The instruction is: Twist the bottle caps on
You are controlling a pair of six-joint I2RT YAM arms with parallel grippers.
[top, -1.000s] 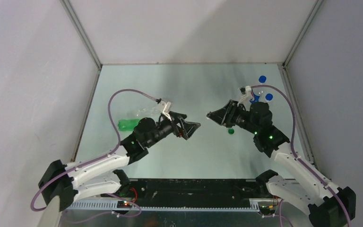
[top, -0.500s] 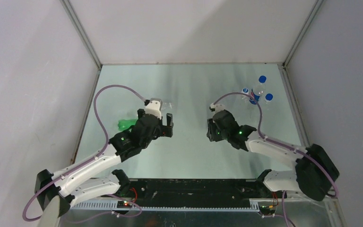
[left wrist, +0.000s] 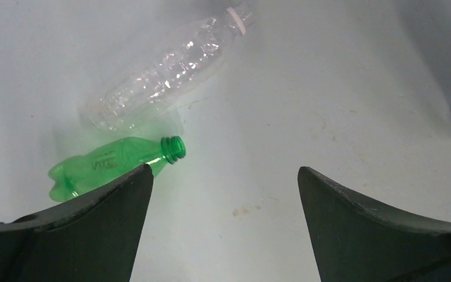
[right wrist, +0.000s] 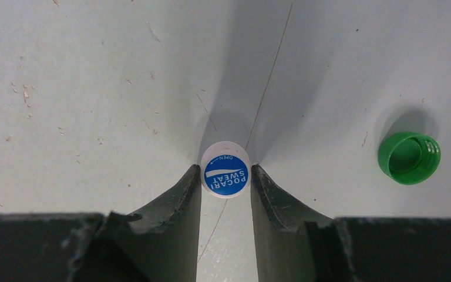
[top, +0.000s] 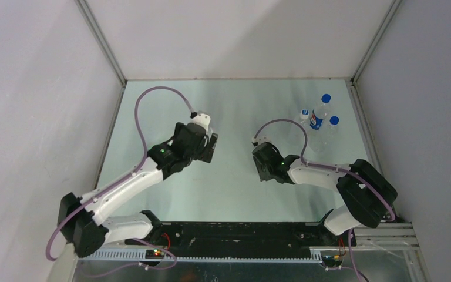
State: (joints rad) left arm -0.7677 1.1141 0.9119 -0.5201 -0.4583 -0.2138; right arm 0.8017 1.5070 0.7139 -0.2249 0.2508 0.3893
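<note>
my left gripper [left wrist: 224, 170] points down with its fingers spread wide apart; my right gripper [right wrist: 225, 168] points down too, fingers close together, each touching the white cap [right wrist: 225, 175] between them

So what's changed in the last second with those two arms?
The right gripper tipped down to the table and now pinches the white cap. The left gripper pulled back and turned down toward the green bottle and clear bottle, jaws wide open. The blue-capped bottles at the far right stayed put.

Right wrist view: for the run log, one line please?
right tool shut on white cap | green cap lying apart | left tool open | green bottle uncapped
</note>
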